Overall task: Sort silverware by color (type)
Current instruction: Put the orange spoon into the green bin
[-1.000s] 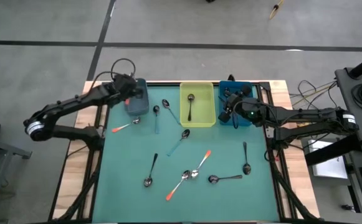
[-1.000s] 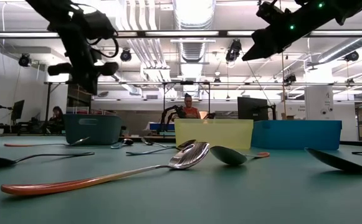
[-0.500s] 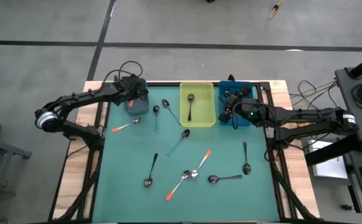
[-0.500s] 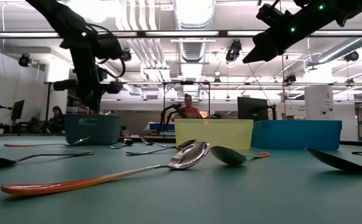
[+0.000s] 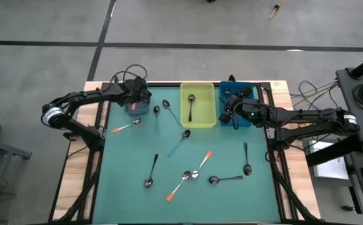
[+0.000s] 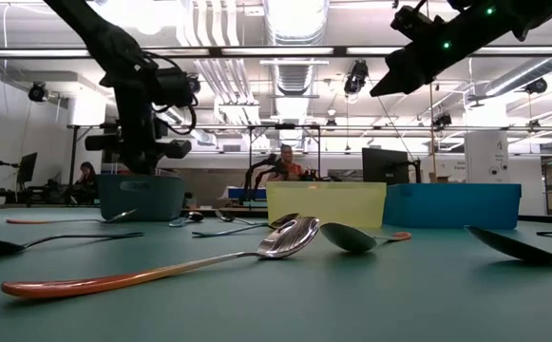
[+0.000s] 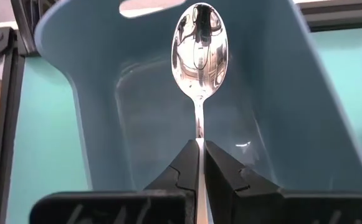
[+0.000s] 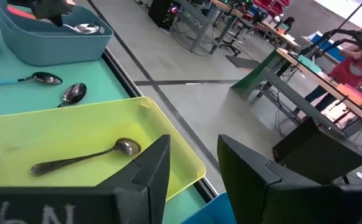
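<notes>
— Changed? Left gripper (image 7: pixel 200 163) now lower over grey bin (image 7: pixel 293 112), pinching spoon (image 7: pixel 199 46) by handle. Means drop-off close, probably.

— Spoon direction? Bowl pointing forward from fingers, long axis along gripper, over bin inside.

— Right side? Right gripper (image 8: pixel 193 168) spread, holding nothing, above blue bin (image 5: pixel 254 119).

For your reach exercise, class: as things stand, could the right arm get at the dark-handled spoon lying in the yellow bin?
Probably yes. The right gripper hangs open over the blue bin, right beside the yellow bin. The dark-handled spoon lies alone there, uncovered, and the left gripper is off over the grey-blue bin.
</notes>
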Controlling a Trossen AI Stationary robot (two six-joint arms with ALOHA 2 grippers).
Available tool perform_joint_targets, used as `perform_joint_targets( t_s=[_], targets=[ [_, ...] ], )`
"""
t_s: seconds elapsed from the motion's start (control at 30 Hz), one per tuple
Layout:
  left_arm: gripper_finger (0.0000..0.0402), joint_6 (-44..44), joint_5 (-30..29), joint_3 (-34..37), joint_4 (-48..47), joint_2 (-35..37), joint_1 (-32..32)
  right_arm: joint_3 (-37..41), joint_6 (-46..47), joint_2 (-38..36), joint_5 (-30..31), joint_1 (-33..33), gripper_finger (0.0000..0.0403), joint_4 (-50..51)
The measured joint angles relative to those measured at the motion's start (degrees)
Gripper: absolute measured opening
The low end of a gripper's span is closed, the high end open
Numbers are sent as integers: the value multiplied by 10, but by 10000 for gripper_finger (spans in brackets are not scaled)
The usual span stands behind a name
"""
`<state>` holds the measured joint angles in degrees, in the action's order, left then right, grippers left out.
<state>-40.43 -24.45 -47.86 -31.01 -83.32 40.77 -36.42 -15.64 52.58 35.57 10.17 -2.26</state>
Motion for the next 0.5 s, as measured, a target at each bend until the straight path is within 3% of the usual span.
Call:
perform_joint_targets(
  t_s=[0.5],
  targets=[
    [0, -79, 0, 19, 10, -15, -5, 0, 0, 0, 0, 0, 125, 1]
  ],
)
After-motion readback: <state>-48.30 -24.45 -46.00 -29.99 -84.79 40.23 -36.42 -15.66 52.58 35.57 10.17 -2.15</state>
